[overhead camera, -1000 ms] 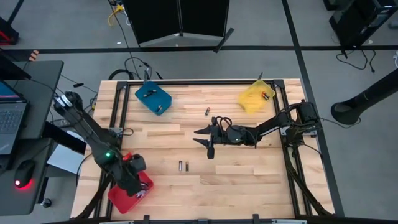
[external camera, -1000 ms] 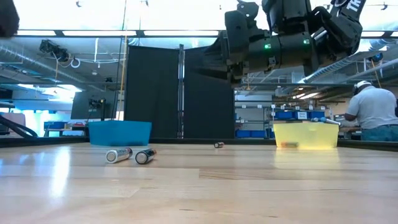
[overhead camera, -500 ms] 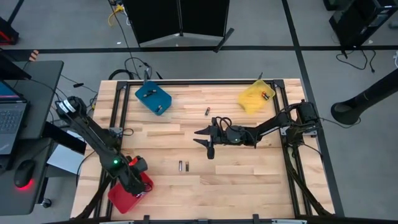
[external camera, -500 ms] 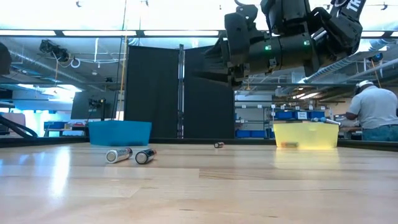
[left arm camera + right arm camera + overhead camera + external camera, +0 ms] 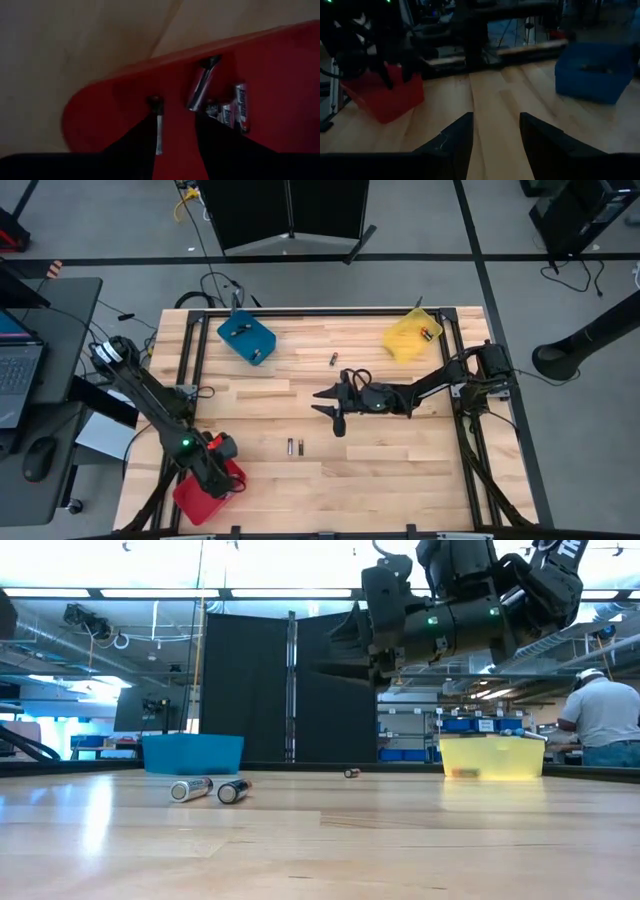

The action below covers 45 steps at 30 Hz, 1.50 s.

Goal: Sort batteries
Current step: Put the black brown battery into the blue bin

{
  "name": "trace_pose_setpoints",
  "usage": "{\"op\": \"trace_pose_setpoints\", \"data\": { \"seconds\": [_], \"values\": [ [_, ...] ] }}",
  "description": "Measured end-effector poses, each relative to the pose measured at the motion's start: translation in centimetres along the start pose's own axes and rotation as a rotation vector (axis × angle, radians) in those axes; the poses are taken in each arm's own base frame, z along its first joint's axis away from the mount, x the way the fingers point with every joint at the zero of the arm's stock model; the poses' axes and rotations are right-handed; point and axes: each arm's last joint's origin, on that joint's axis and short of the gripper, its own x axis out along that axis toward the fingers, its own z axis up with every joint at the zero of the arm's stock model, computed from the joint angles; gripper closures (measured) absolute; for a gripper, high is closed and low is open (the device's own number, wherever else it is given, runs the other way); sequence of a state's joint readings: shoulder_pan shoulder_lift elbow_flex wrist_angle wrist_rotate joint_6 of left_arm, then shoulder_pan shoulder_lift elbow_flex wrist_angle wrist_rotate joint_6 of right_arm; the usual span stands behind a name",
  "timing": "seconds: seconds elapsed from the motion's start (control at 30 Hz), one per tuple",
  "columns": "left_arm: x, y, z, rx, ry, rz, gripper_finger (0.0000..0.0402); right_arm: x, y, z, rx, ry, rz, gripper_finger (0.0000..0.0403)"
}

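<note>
A pale wooden plank counter [image 5: 380, 465] fills the middle of the high view, framed by dark rails. Three smooth plastic trays sit on it: a blue tray [image 5: 246, 337] at upper left, a translucent yellow tray [image 5: 411, 337] at upper right, and a red tray [image 5: 208, 492] at the lower left corner.

The right hand [image 5: 327, 401] is seen near the centre of the high view, raised above the counter, its fingers spread apart and nothing between them. The left hand [image 5: 175, 137] is held over the red tray; a slim battery is seen between its parted fingers [image 5: 135, 142], its long axis running up the wrist picture, but whether it is gripped or freed cannot be told. Compared with a second ago, the left arm has shifted slightly lower in the high view.

Two silvery cylindrical batteries [image 5: 294, 446] lie side by side below centre in the high view, long axes vertical in the frame. A smaller cell [image 5: 333, 359] lies above centre. More batteries [image 5: 235, 107] rest in the red tray, mostly upright in the wrist picture.
</note>
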<state>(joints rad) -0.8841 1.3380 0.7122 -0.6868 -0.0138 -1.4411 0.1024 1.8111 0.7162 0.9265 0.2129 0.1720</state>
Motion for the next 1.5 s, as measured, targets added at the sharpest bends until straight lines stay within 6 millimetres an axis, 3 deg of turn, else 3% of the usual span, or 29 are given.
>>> {"op": "trace_pose_setpoints", "data": {
  "seconds": [0.13, 0.33, 0.5, 0.63, 0.87, 1.13, 1.27, 1.5],
  "values": [
    [-1.7, -1.0, 0.4, 0.077, -0.066, 0.023, 0.0259, 0.2, 0.5, -0.8, 0.047, 0.135, 0.041, 0.0214],
    [-3.7, -2.2, 0.9, 0.178, -0.198, 0.038, 0.0258, 0.7, 3.6, -1.6, -0.019, 0.419, 0.035, 0.0142],
    [-4.5, -2.5, 1.1, 0.223, -0.249, 0.057, 0.0257, 1.0, 5.7, -0.6, -0.054, 0.406, 0.054, 0.0075],
    [-4.5, -2.4, 1.2, 0.276, -0.276, 0.082, 0.0266, 1.2, 6.6, -0.3, -0.059, 0.39, 0.07, 0.0045],
    [-4.3, -1.7, 3.1, 0.366, -0.341, 0.103, 0.0298, 3.9, 7.8, -2.5, -0.1, 0.442, 0.074, 0.0038],
    [-5.8, -1.0, 6.3, 0.458, -0.43, 0.082, 0.0312, 7.0, 8.8, -4.2, -0.109, 0.484, 0.125, 0.0031],
    [-6.1, -0.4, 7.8, 0.484, -0.451, 0.108, 0.0312, 7.6, 8.7, -6.1, -0.111, 0.525, 0.113, 0.003],
    [-6.5, 0.1, 9.5, 0.505, -0.486, 0.11, 0.0312, 7.7, 8.7, -6.3, -0.092, 0.534, 0.072, 0.0056]
  ]
}}
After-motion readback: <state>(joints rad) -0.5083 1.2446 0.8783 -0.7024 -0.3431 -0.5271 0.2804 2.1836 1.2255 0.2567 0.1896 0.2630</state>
